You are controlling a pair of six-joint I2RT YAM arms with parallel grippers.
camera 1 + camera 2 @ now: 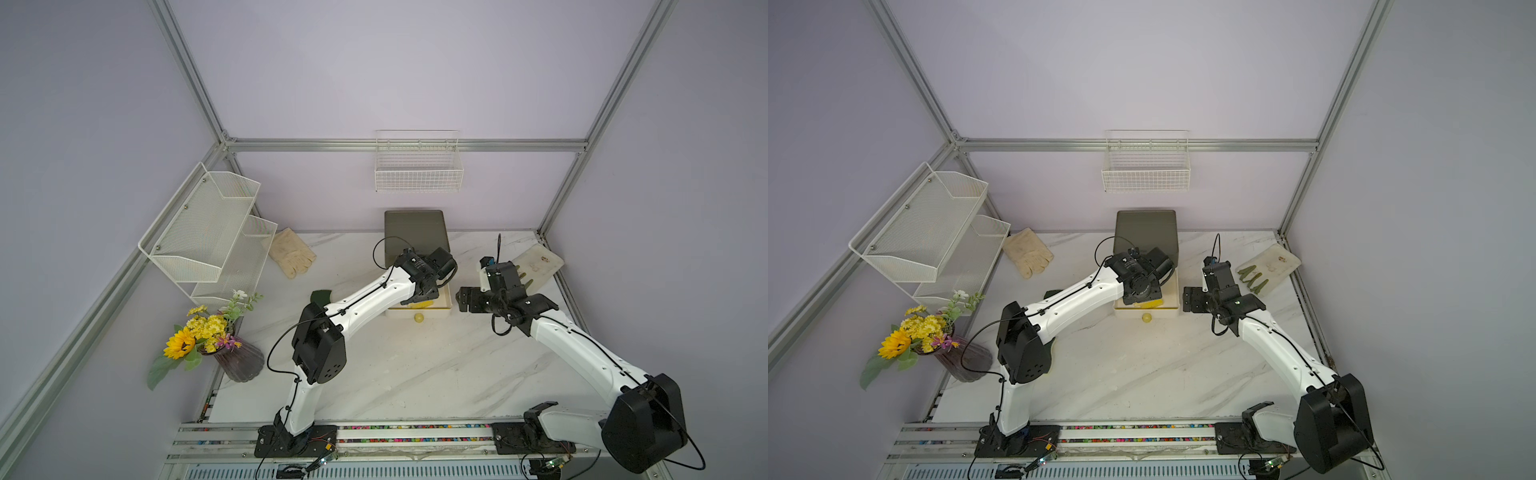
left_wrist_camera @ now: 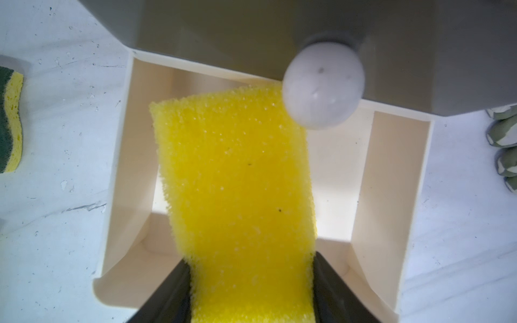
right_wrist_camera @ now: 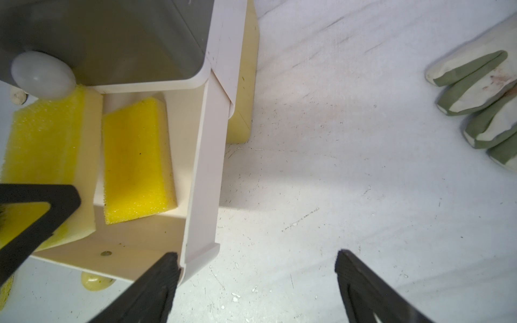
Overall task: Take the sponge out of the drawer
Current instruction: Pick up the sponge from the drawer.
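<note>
A cream drawer (image 2: 131, 167) stands pulled out from the bottom of a dark grey cabinet (image 1: 415, 232). My left gripper (image 2: 251, 263) is above it, shut on one end of the yellow sponge (image 2: 237, 181). Both black fingers press the sponge's sides. The sponge is held up clear of the drawer floor, and its far end sits under the upper drawer's pale knob (image 2: 321, 86). In the right wrist view a second yellow shape (image 3: 137, 159) shows beside the held sponge (image 3: 42, 148); it is another sponge, lying in the drawer. My right gripper (image 3: 256, 258) is open and empty just outside the drawer's right wall (image 3: 207, 167).
A green and yellow sponge (image 1: 321, 296) lies on the marble table left of the drawer. A cream glove (image 1: 291, 257) lies at the back left, a green-fingered glove (image 1: 536, 262) at the back right. A vase of flowers (image 1: 232, 353), a wire shelf (image 1: 208, 232) and a wall basket (image 1: 417, 166) stand around.
</note>
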